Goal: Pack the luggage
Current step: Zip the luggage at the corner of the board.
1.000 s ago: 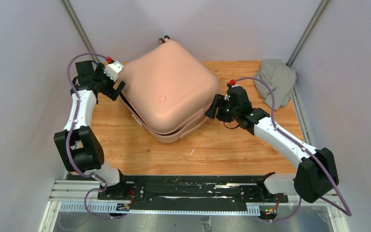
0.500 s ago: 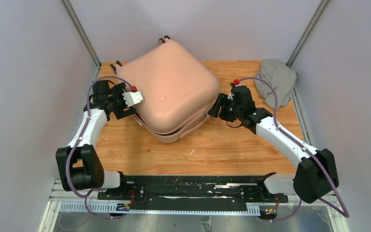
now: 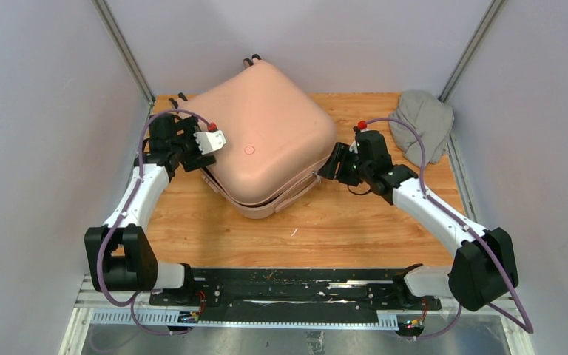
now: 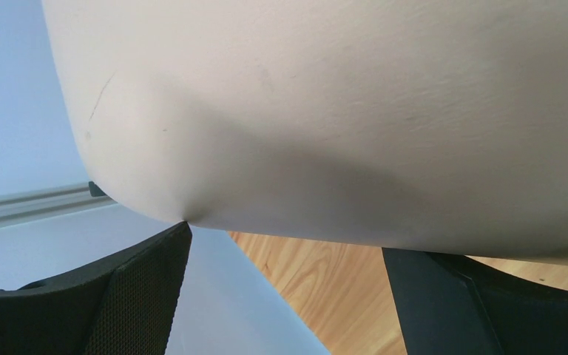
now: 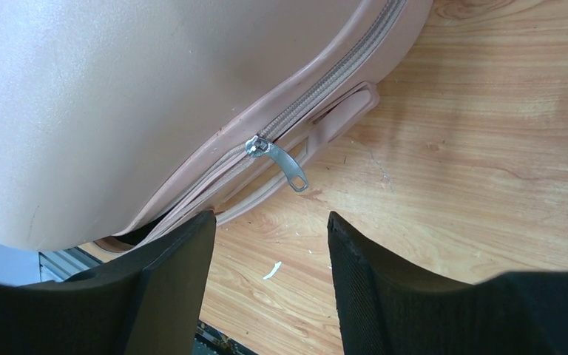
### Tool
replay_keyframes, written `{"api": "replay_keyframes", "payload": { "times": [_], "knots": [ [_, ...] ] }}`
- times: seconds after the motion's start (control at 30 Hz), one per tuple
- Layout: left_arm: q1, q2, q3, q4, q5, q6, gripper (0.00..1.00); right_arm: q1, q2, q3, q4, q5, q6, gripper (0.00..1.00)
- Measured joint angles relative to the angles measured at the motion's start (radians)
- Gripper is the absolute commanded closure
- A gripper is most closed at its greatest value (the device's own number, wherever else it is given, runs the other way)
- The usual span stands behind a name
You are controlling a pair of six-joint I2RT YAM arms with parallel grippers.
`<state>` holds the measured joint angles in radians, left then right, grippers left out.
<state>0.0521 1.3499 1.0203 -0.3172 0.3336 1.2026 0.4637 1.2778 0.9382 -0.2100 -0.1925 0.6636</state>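
Pink luggage (image 3: 262,140) | between left tool (image 3: 192,157) and right tool (image 3: 330,163) | both gaping

Both arms were the same build: left arm (image 3: 139,194) and right arm (image 3: 435,211) had white link shells with chunky black joint housings, the biggest at the elbows. A lilac cable (image 3: 108,248) ran outside each arm from base to wrist. Small red cap (image 3: 211,127) on top of each wrist. A white block (image 3: 212,140) showed on the left wrist, and a sliver of one on the right. Left gripper (image 4: 288,296) and right gripper (image 5: 270,288) had black, flat-sided fingers (image 5: 362,288) with a fine mesh-like pad texture. Bases were bolted to a black plate (image 3: 296,285), with a ribbed aluminium rail (image 3: 266,319) in front. Thin red wiring was visible by the left base.
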Motion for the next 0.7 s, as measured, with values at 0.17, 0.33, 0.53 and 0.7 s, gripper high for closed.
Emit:
{"api": "replay_keyframes", "payload": {
  "times": [0.17,0.33,0.53,0.7],
  "knots": [
    [-0.056,-0.031,-0.008,-0.034,-0.05,-0.051,0.0,-0.007,0.006,0.0,0.001,-0.006,-0.055,0.39],
    [-0.082,-0.028,0.025,-0.097,-0.035,-0.14,0.0,-0.008,0.106,-0.003,0.029,-0.014,-0.222,0.43],
    [-0.074,-0.025,0.139,-0.195,0.027,-0.201,0.0,-0.008,0.126,-0.097,0.191,-0.062,-0.43,0.43],
    [-0.068,-0.025,0.176,-0.246,0.067,-0.195,0.0,-0.008,0.126,-0.101,0.275,-0.135,-0.564,0.43]
  ]
}}
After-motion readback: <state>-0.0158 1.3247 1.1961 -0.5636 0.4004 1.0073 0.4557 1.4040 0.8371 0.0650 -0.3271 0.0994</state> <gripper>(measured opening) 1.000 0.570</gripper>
